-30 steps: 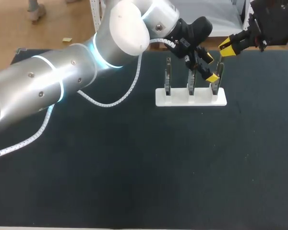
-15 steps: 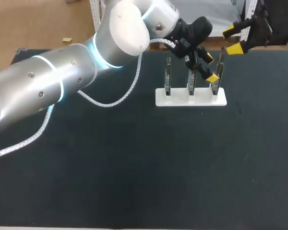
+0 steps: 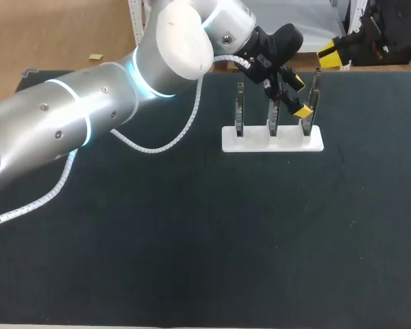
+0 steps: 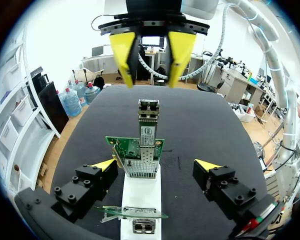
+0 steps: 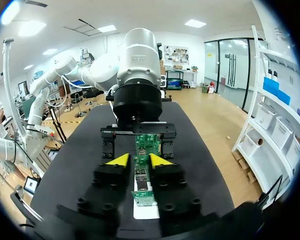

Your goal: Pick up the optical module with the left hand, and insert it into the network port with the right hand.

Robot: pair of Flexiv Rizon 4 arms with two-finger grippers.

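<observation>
The optical module (image 4: pixel 147 117) stands upright in the cage of a green network card (image 4: pixel 135 148) on the white stand (image 4: pixel 140 192). My left gripper (image 4: pixel 156 165) is open, its yellow tips on either side of that card and touching nothing. In the head view this is the rightmost card (image 3: pixel 314 103), with the left gripper (image 3: pixel 299 95) beside it. My right gripper (image 3: pixel 333 55) hangs near the table's far right edge, apart from the cards. Its fingers (image 5: pixel 119 160) are drawn close together with nothing between them. It also shows ahead of the left gripper as the right gripper (image 4: pixel 151 52).
Two more cards stand on the white stand (image 3: pixel 272 140), a left card (image 3: pixel 240 110) and a middle card (image 3: pixel 274 113). My left arm (image 3: pixel 89 116) crosses the table's back left, with a white cable (image 3: pixel 157 144) trailing from it. Dark mat lies in front of the stand.
My right gripper has opened beside the rightmost card, pulled back up and to the right, then closed its fingers again. The left arm and gripper have not moved.
</observation>
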